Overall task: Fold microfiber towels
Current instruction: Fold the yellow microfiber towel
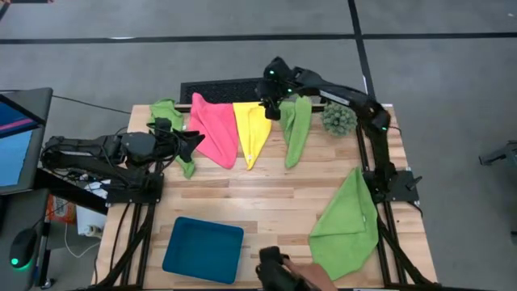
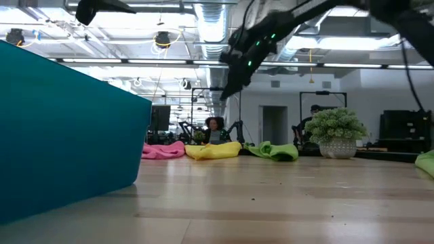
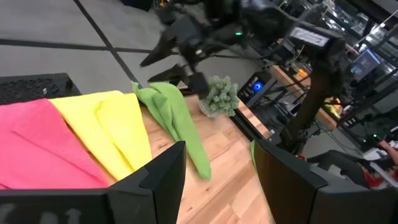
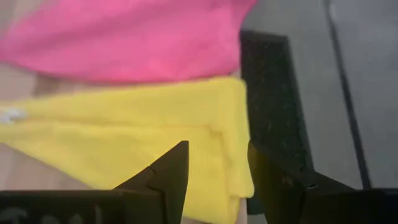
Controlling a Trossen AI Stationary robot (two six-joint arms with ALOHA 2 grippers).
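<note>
Currently, the right end effector [image 1: 269, 99] is held spread above the yellow towel [image 1: 250, 129] at the upper centre of the desk [image 1: 266, 202], while the left end effector [image 1: 194, 143], likewise spread, is positioned beside the pink towel [image 1: 212, 129].

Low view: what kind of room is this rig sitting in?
Probably a robotics lab or workshop. Exposed ceiling ducts and strip lights run overhead, more robot arms stand at benches behind the towels, and a person sits among them.
</note>
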